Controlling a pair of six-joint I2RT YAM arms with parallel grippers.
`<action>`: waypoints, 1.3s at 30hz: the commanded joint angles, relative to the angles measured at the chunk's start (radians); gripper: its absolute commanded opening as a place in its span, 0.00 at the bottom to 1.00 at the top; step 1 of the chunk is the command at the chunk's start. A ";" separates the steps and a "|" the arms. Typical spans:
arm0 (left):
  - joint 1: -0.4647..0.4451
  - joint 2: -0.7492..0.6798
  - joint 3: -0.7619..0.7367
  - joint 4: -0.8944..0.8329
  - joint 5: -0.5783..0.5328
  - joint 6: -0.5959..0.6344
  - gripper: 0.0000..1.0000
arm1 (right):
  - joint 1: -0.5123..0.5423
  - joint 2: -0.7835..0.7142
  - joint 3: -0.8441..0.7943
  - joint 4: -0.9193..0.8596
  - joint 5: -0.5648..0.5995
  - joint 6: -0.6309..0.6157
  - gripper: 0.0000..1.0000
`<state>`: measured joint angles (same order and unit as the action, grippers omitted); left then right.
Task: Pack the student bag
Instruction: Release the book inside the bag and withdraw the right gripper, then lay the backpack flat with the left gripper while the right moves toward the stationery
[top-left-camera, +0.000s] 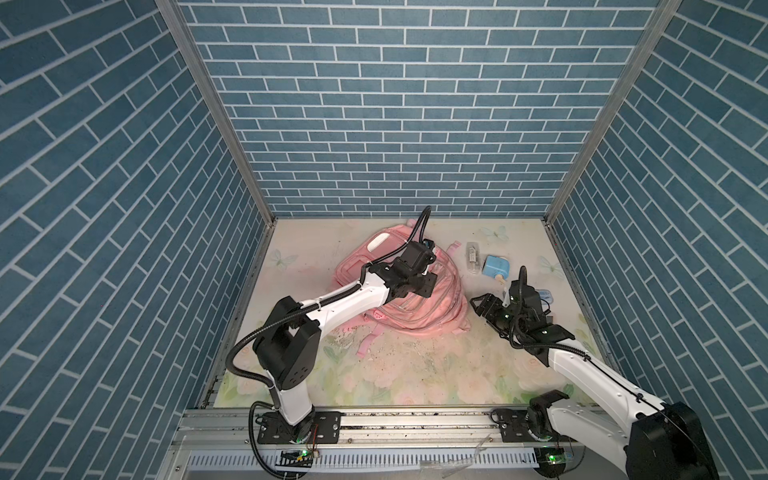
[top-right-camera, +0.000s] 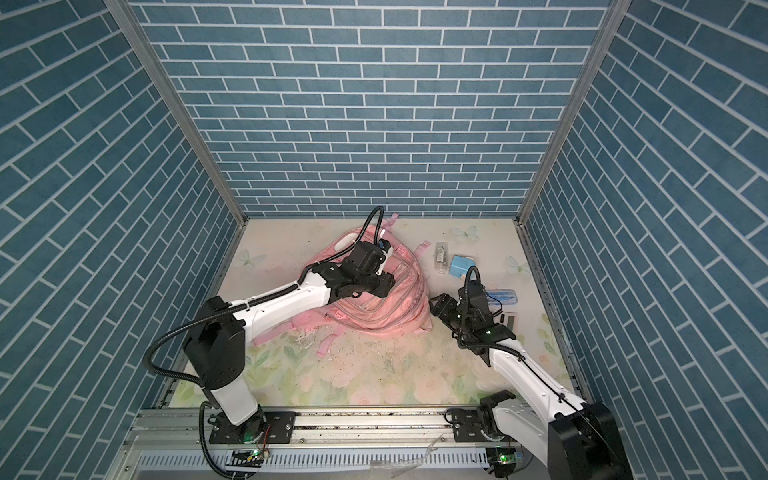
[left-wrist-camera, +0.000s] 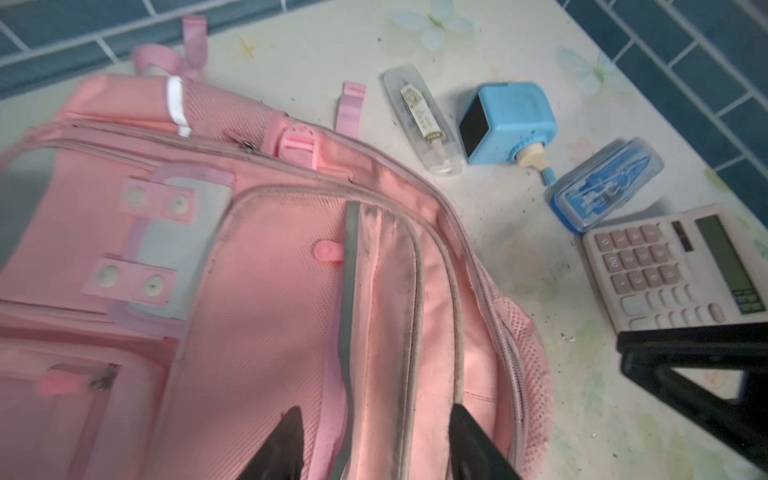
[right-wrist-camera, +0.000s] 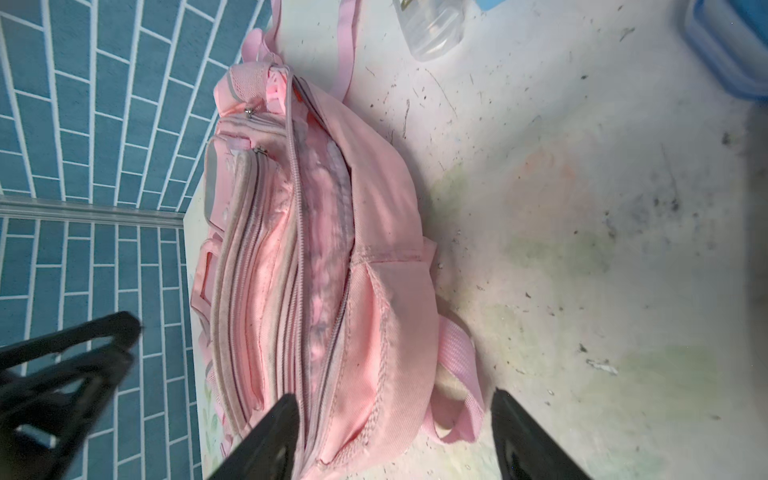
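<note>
Left gripper (left-wrist-camera: 376, 440) jaws spread above student bag (top-left-camera: 436, 316) (main zip (right-wrist-camera: 297, 199) gaping); right gripper (top-left-camera: 478, 306) jaws spread too, at bag's 3 o'clock.

Even soft light; wrist views motion-blurred, top views wide-angle distorted.

My left hand (left-wrist-camera: 376, 409) has matt black plastic fingers (left-wrist-camera: 282, 449). The bag (left-wrist-camera: 270, 311) is matt woven pink cloth with coarse mesh at one side. The case (left-wrist-camera: 422, 120) is clear glossy plastic; the counter (left-wrist-camera: 582, 415) smooth, grit-speckled.
</note>
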<state>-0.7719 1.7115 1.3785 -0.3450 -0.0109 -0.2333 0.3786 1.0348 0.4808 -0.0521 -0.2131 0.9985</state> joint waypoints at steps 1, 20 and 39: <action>0.065 -0.096 0.013 -0.068 -0.052 0.147 0.59 | 0.005 0.035 -0.022 0.029 -0.069 0.040 0.74; 0.600 -0.268 -0.539 -0.023 0.209 -0.120 0.59 | 0.096 0.446 0.153 0.113 -0.234 -0.047 0.43; 0.443 -0.506 -0.829 0.170 0.238 -0.353 0.57 | -0.084 0.816 0.658 -0.086 -0.289 -0.319 0.33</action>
<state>-0.2825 1.2629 0.5461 -0.1665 0.2813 -0.5449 0.3004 1.8248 1.0466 -0.0746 -0.4908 0.7830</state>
